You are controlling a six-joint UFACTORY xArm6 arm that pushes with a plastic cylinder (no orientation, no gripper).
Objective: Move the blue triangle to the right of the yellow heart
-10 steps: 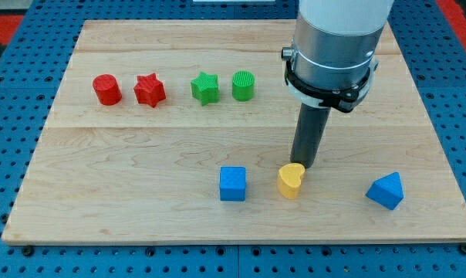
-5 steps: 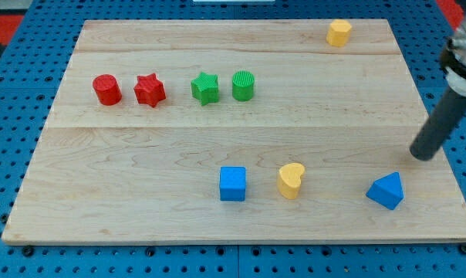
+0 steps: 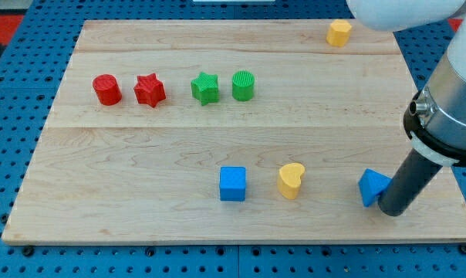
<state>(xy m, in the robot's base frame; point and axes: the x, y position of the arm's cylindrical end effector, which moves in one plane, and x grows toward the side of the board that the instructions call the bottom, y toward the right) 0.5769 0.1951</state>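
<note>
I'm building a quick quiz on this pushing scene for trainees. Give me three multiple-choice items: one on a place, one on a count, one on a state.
1. Where is my tip relative to the blue triangle?
A. At its right side
B. At its left side
C. Far above it, by the green blocks

2. How many yellow blocks are on the board?
A. One
B. Two
C. Three

3. Is my tip against the blue triangle?
A. No, it is across the board
B. No, it touches the yellow heart
C. Yes, or nearly so

Answers: 1 A, the rod stands at the triangle's right edge. 2 B, the yellow heart and a yellow block at the view's top. 3 C, rod and triangle overlap with no visible gap.
</note>
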